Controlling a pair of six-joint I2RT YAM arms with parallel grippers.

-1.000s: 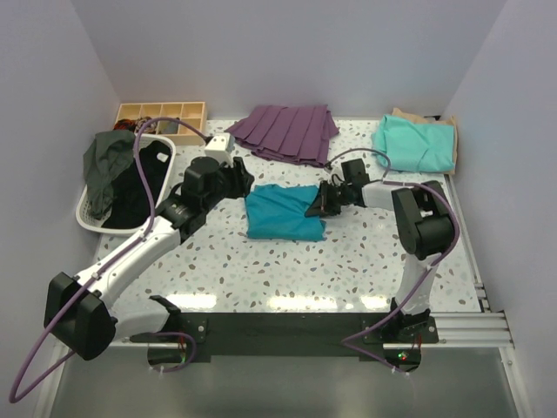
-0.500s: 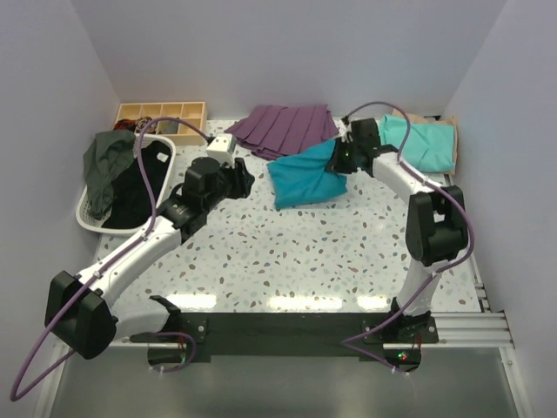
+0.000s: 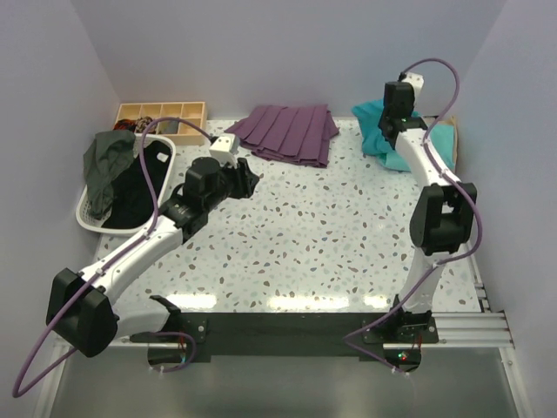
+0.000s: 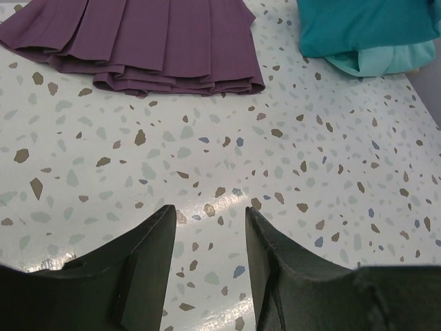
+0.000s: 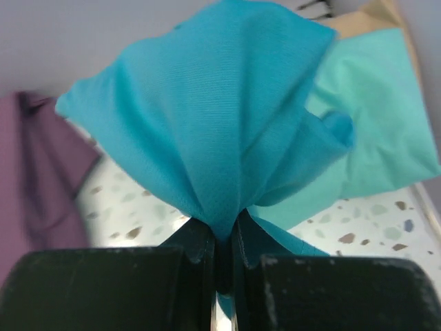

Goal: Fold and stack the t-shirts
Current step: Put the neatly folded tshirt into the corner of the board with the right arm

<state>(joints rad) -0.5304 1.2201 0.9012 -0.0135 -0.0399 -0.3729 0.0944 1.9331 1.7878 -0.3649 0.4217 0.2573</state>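
Pale lilac walls are seen closing in a white speckled terrazzo table on three sides in the overhead view. At its far right corner a deep teal-blue fabric t-shirt is held bunched by the right gripper, beside a paler mint-green folded t-shirt. A purple pleated skirt-like garment is spread at the far middle. A wooden compartment tray is set in the far left corner, and a white plastic laundry basket filled with dark clothes is placed just in front of it. The left gripper is poised over bare table left of centre, well apart from the shirts.

From the left wrist, the two black fingers are shown partly spread, with nothing between them but speckled surface. The purple garment is seen ahead to the left. The teal-blue shirt is seen at the upper right, draped on the mint-green one, whose edge is left showing beneath.

From the right wrist, the jaws are shown clamped tight on a gathered fold of the teal-blue shirt, which fans out from the pinch. The mint-green shirt is seen behind it to the right, and a strip of a tan fabric t-shirt is glimpsed at the top right corner.
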